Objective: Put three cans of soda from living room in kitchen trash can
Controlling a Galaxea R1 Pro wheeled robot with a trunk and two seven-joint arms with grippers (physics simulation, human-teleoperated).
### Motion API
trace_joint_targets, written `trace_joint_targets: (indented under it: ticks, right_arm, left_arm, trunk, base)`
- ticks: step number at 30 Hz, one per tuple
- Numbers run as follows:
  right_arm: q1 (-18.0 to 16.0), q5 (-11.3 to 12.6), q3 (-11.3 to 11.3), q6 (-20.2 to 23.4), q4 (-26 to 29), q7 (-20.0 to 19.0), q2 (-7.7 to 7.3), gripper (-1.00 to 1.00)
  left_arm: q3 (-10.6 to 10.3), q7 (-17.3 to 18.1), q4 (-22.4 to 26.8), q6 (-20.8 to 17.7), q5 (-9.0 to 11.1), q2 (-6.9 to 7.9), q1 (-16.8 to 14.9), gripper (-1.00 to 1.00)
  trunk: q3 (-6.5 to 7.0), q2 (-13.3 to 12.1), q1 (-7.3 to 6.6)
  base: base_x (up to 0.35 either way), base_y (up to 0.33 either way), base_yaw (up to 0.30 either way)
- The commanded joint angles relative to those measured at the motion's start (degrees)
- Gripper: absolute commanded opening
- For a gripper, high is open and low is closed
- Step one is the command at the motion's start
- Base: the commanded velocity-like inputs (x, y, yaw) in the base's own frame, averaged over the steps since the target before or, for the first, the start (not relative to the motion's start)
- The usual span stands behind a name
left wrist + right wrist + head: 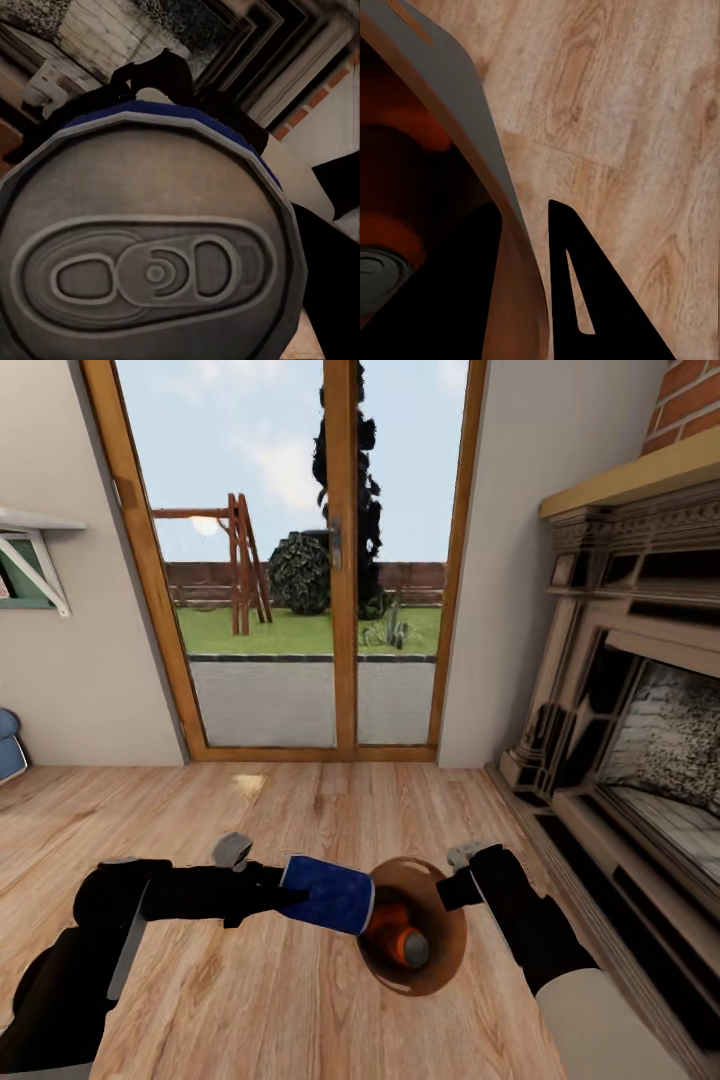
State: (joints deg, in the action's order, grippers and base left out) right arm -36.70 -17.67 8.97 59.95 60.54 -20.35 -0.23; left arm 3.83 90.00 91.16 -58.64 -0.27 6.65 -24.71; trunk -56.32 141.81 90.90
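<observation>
My left gripper (287, 893) is shut on the dark blue soda can (330, 895), holding it on its side with its far end over the rim of the trash can (447, 950). The can's grey top (150, 262) faces the left wrist camera. Inside the bin's brown interior lies an orange can (405, 945) with a grey top, with more orange (385, 915) beside it. My right gripper (457, 887) is shut on the bin's rim. In the right wrist view its fingers (585, 300) straddle the grey wall (465, 105), and an orange can (394, 240) lies within.
An ornate carved fireplace (620, 710) under red brick stands at the right. Wood-framed glass doors (345, 610) face me ahead. A blue sofa edge (10, 745) and a wall shelf (30, 550) sit at the left. Light wood plank floor (300, 810) spreads around.
</observation>
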Motion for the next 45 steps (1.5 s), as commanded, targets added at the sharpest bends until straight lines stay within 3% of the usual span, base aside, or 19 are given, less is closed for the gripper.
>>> trace_joint_targets:
  ticks: [1, 4, 7, 10, 13, 18, 22, 28, 34, 39, 45]
  right_arm:
    - [0.0, 0.7, 0.3, 0.1, 0.0, 0.0, 0.07, -1.0]
    - [0.0, 0.7, 1.0, 0.1, 0.0, 0.0, 0.4, -1.0]
    - [0.0, 0.7, 1.2, 0.1, 0.0, 0.0, 0.8, -1.0]
    - [0.0, 0.7, 1.4, 0.1, 0.0, 0.0, 1.01, -1.0]
    - [0.0, 0.7, 1.4, 0.1, 0.0, 0.0, 1.07, -1.0]
    - [0.0, 0.7, 1.5, 0.1, 0.0, 0.0, 1.11, -1.0]
    - [0.0, 0.7, 2.1, 0.1, 0.0, 0.0, 1.34, -1.0]
    - [0.0, 0.7, 2.3, 0.1, 0.0, 0.0, 1.52, -1.0]
    - [0.0, 0.7, 2.4, 0.1, 0.0, 0.0, 1.54, -1.0]
    - [0.0, 0.6, 2.4, 0.1, 0.1, 0.0, 1.54, -1.0]
    - [0.0, 0.6, 2.4, 0.1, 0.1, 0.0, 1.55, -1.0]
  left_arm:
    - [-0.8, 0.0, 0.0, 0.0, -0.1, -0.28, 0.0, -1.0]
    - [-3.7, -0.1, 0.0, 0.0, -0.2, -1.9, 0.0, -1.0]
    - [-6.2, -3.0, -0.1, 0.0, -0.2, -3.07, 0.0, -1.0]
    - [-11.3, -7.2, -0.2, 0.1, -0.1, -3.81, 0.0, -1.0]
    - [-13.8, -9.2, -0.2, 0.1, -0.1, -4.65, 0.0, -1.0]
    - [-15.2, -13.9, -0.3, 0.1, -0.3, -5.52, 0.0, -1.0]
    - [-16.5, -21.4, -0.3, 0.3, -0.4, -5.89, 0.0, -1.0]
    - [-18.4, -29.1, -0.3, 0.6, -0.3, -6.08, 0.0, -1.0]
    - [-19.4, -35.1, -0.4, 0.9, -0.4, -6.81, 0.0, -1.0]
    - [-22.5, -40.9, -0.6, 1.3, -0.4, -7.24, 0.0, -1.0]
    - [-24.4, -46.0, -0.8, 1.5, -0.4, -7.33, 0.0, -1.0]
  trunk:
    - [0.01, 0.0, -0.01]
    - [0.01, 0.0, -0.01]
    - [0.01, 0.0, -0.01]
    - [0.01, 0.0, -0.01]
    - [0.01, 0.0, -0.01]
    - [0.01, 0.0, -0.01]
    - [0.01, 0.0, -0.01]
    - [0.01, 0.0, -0.01]
    - [0.01, 0.0, -0.01]
    - [0.01, 0.0, -0.01]
    - [0.01, 0.0, -0.01]
  base:
    - [0.0, 0.0, 0.0]
    - [0.0, 0.0, 0.0]
    - [0.0, 0.0, 0.0]
    - [0.0, 0.0, 0.0]
    - [0.0, 0.0, 0.0]
    - [0.0, 0.0, 0.0]
    - [0.0, 0.0, 0.0]
    - [0.0, 0.0, 0.0]
    - [0.0, 0.0, 0.0]
    - [0.0, 0.0, 0.0]
    - [0.0, 0.0, 0.0]
